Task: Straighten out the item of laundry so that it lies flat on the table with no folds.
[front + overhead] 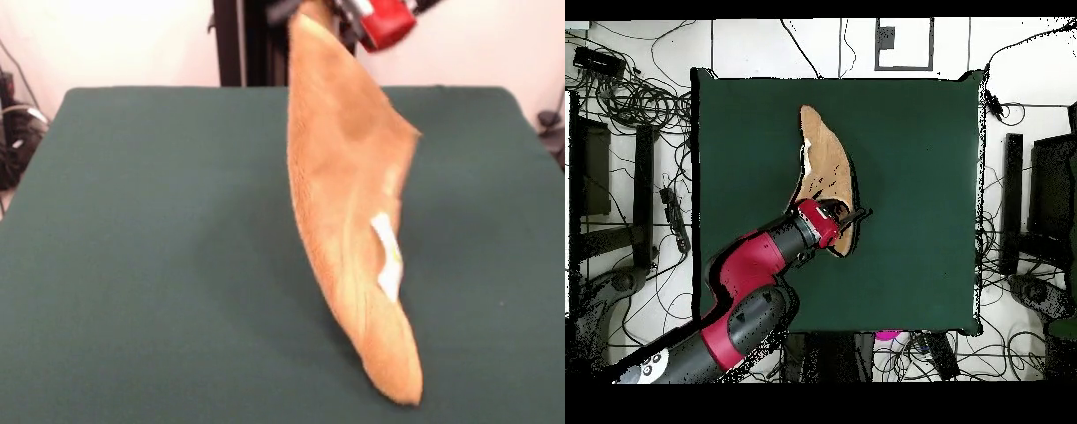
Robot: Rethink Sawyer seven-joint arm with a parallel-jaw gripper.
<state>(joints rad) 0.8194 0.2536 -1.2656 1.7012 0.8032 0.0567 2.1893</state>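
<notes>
The orange-tan towel (349, 194) hangs in the air from my gripper (311, 7) at the top edge of the front view. It is a long folded drape that narrows to a tip low over the green table (159, 247). Its white label (386, 256) shows on the lower part. I cannot tell whether the tip touches the cloth. In the overhead view the towel (827, 165) stretches from my gripper (843, 215) away from the robot's base, over the table (915, 180). The gripper is shut on the towel's upper end.
My red and black arm (755, 265) reaches in from the table's lower left in the overhead view. The black pedestal column (228, 44) stands behind the far edge. Cables and black equipment (625, 100) lie on the floor around the table.
</notes>
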